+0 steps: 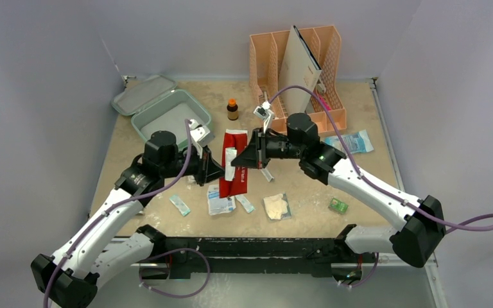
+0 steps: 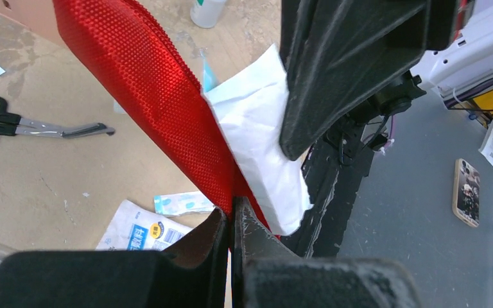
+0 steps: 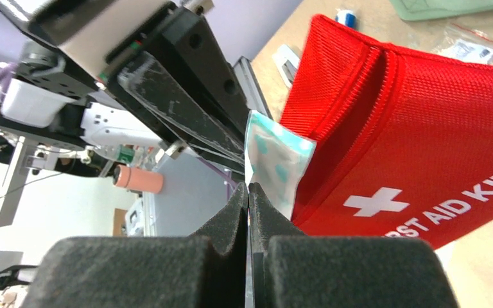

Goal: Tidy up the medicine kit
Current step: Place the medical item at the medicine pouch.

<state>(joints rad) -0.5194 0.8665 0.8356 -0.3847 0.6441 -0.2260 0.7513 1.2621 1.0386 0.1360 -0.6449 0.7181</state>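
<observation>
Top external: the tan, mottled table (image 1: 359,186) is closed in by plain pale grey wall panels on three sides. The medicine kit (image 1: 167,117) sits at 10 o'clock from table centre, with its lid swung open and lying toward the back-left corner. A peach file organizer (image 1: 298,70) stands at 1 o'clock against the back wall. A brown bottle (image 1: 232,110) with an orange cap stands at 12 o'clock, between the kit and the organizer. A blue-and-white packet (image 1: 348,142) lies at 3 o'clock and a small green box (image 1: 338,205) at 4 o'clock. Several flat packets are scattered along 6 o'clock. In the left wrist view, scissors (image 2: 13,122) lie flat on the table at 9 o'clock.

The red pouch (image 1: 234,163) is at centre, between the two arms. It appears lifted off the table, though its height is hard to judge from above.

The left gripper (image 2: 231,218) has its jaws pressed almost together, with the lower edge of the red pouch pinched between them. The pouch slants away toward 11 o'clock in the left wrist view.

The right gripper (image 3: 249,199) has its jaws closed to a hairline gap, clamping a thin white sachet (image 3: 273,160) with teal spots. The sachet rests against the pouch's open edge. The pouch's white cross and lettering face the right wrist camera, and a strip of mint green shows at 1 o'clock.
</observation>
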